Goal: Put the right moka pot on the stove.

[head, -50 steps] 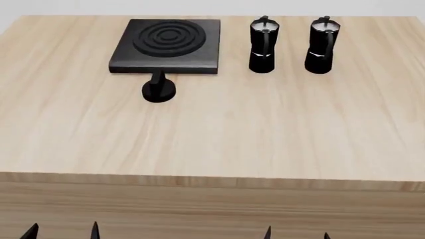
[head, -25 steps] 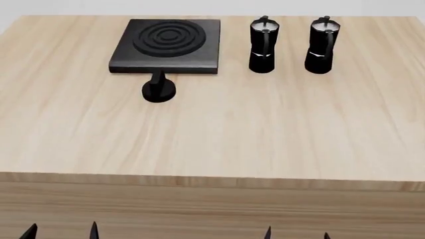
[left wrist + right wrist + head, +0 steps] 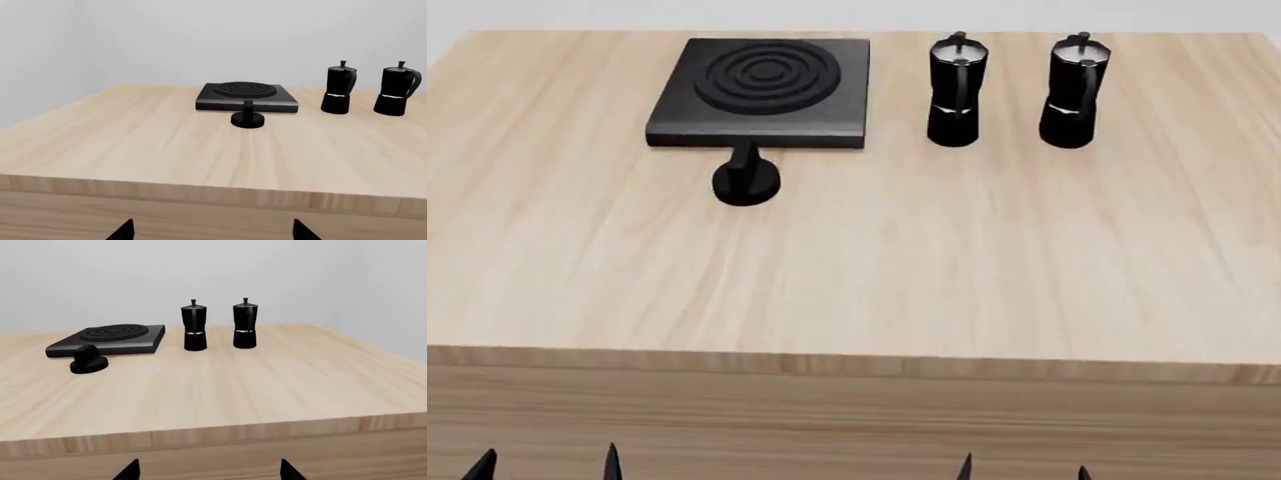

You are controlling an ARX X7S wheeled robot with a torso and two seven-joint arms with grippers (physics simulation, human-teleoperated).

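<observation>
in the head view the wooden table [image 3: 854, 260] ran across the whole picture. the stove [image 3: 761, 92] lay flat at the far left of it, with a small black knob [image 3: 745, 181] just in front of its near edge. the right moka pot [image 3: 1074, 92] stood upright on the bare wood at the far right, its twin pot [image 3: 956, 90] beside it, between it and the stove, apart from both. only dark fingertips showed at the bottom edge: the left gripper [image 3: 547, 465] and the right gripper [image 3: 1024, 468], each with its tips spread and nothing between them, both low in front of the table's edge and well apart from the pots.

in the left wrist view the left gripper [image 3: 210, 231] showed two tips set wide, empty. the stove [image 3: 247, 97] sat beyond the knob [image 3: 247, 116], the right moka pot [image 3: 396, 89] farthest along.

in the right wrist view the right gripper [image 3: 208, 470] likewise seemed open and empty, though only the tips were visible. the right moka pot [image 3: 245, 324] stood upright on the table beside its twin [image 3: 194, 326].
</observation>
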